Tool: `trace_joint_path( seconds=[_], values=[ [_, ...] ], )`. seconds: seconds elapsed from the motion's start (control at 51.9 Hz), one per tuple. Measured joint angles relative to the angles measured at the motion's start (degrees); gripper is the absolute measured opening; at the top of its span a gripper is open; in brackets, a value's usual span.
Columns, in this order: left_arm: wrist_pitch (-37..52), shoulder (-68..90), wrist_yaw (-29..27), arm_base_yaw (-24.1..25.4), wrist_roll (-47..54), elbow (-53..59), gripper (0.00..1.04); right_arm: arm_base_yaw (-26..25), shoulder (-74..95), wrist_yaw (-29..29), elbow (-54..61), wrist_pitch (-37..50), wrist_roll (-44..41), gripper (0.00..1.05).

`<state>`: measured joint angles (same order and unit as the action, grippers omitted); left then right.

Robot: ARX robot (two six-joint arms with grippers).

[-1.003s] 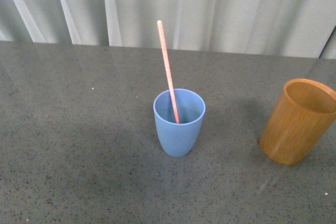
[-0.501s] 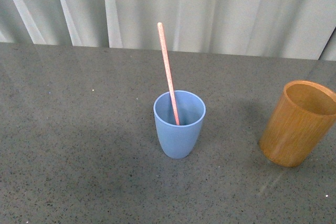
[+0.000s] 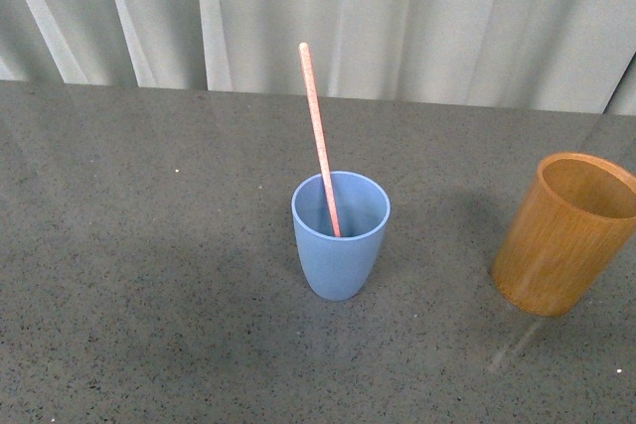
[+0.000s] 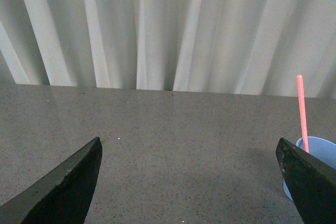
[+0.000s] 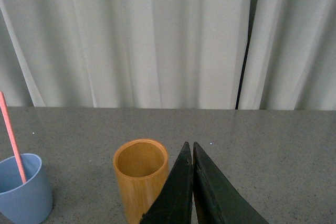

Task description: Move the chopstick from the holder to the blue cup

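The chopstick [image 3: 320, 141] stands in the blue cup [image 3: 340, 245] w/ its lower end down inside the cup, long axis near vertical, top leaning a little toward the robot's left and away from the cam in the front view. The holder [image 3: 564, 233] sits well apart to the right on the worktop [image 3: 149, 275], and its mouth looks empty. Neither arm shows in the front view. Left pincer [image 4: 189, 179] is spread wide w/ nothing between its fingers; cup and stick lie off to its right side, near that finger's edge. Right pincer [image 5: 192, 182] is closed tight, fingertips meeting, gripping nothing; the holder is just beside it, the cup further to the robot's left. Judged from this, no grasp is pending; the right arm is nearer the holder, the left nearer the cup.
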<state>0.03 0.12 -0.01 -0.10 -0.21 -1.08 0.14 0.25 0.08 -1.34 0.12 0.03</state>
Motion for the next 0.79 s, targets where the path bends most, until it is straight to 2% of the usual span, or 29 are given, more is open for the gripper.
trace_joint_path(
  seconds=[0.039, 0.096, 0.386, 0.444, 0.617, 0.636, 0.791],
  values=[
    [0.0, 0.0, 0.0, 0.0, 0.0, 0.0, 0.98, 0.0, 0.0, 0.0, 0.0, 0.0, 0.0, 0.01],
    [0.0, 0.0, 0.0, 0.0, 0.0, 0.0, 0.98, 0.0, 0.0, 0.0, 0.0, 0.0, 0.0, 0.13],
    [0.0, 0.0, 0.0, 0.0, 0.0, 0.0, 0.98, 0.0, 0.0, 0.0, 0.0, 0.0, 0.0, 0.56],
    [0.0, 0.0, 0.0, 0.0, 0.0, 0.0, 0.98, 0.0, 0.0, 0.0, 0.0, 0.0, 0.0, 0.68],
    [0.0, 0.0, 0.0, 0.0, 0.0, 0.0, 0.98, 0.0, 0.0, 0.0, 0.0, 0.0, 0.0, 0.94],
    [0.0, 0.0, 0.0, 0.0, 0.0, 0.0, 0.98, 0.0, 0.0, 0.0, 0.0, 0.0, 0.0, 0.97],
    [0.0, 0.0, 0.0, 0.0, 0.0, 0.0, 0.98, 0.0, 0.0, 0.0, 0.0, 0.0, 0.0, 0.95]
  ],
)
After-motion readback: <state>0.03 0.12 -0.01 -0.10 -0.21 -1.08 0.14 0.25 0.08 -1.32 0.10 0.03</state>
